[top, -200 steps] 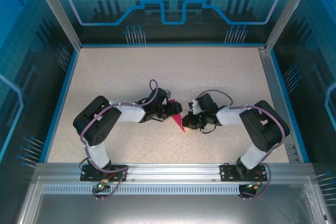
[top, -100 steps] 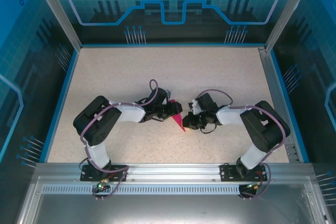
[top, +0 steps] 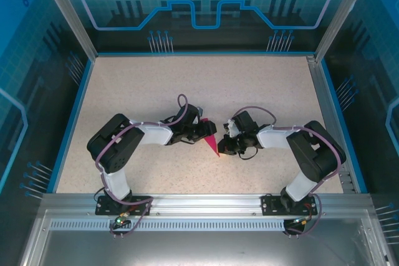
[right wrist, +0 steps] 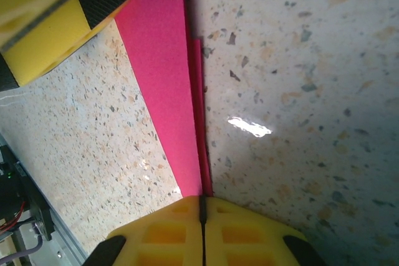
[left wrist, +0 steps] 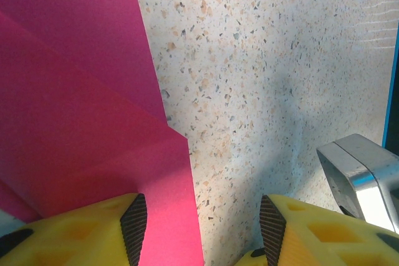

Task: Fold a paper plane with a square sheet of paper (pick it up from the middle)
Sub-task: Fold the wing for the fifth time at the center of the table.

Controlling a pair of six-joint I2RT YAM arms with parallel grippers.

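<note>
Plane (top: pixel 212 144) lies near the middle of the desk (top: pixel 156 85), a narrow magenta-pink dart between the two grippers, narrowing toward the near edge. In the top view the left gripper (top: pixel 207 131) reaches in from the left and sits at the plane's wider far end. The right gripper (top: pixel 223 146) reaches in from the right and meets the paper's right side nearer the tip. Both arms are bent low over the desk.

From the left wrist, the plane (left wrist: pixel 81 123) takes up the left part of the picture as flat overlapping layers with straight creases, lying on the speckled desk (left wrist: pixel 262 91). The left gripper (left wrist: pixel 202 232) has its jaws apart. One yellow finger (left wrist: pixel 75 235) with a black ribbed pad is over the pink paper, and the other is over bare desk to the right. Between them are the paper's edge and the desk. Whether the finger presses on the paper I cannot tell. A silvery metal piece (left wrist: pixel 358 172) shows at the right edge.

From the right wrist, the right gripper (right wrist: pixel 202 207) has its yellow fingers pressed together. A thin pink fold of the plane (right wrist: pixel 159 60) runs straight into the seam between them, so it is clamped on the plane. The paper stretches away from them as a long strip on the desk (right wrist: pixel 299 91). A yellow finger (right wrist: pixel 43 45) of the left arm, with its black pad, shows at the upper left, just beside the strip's far end.
</note>
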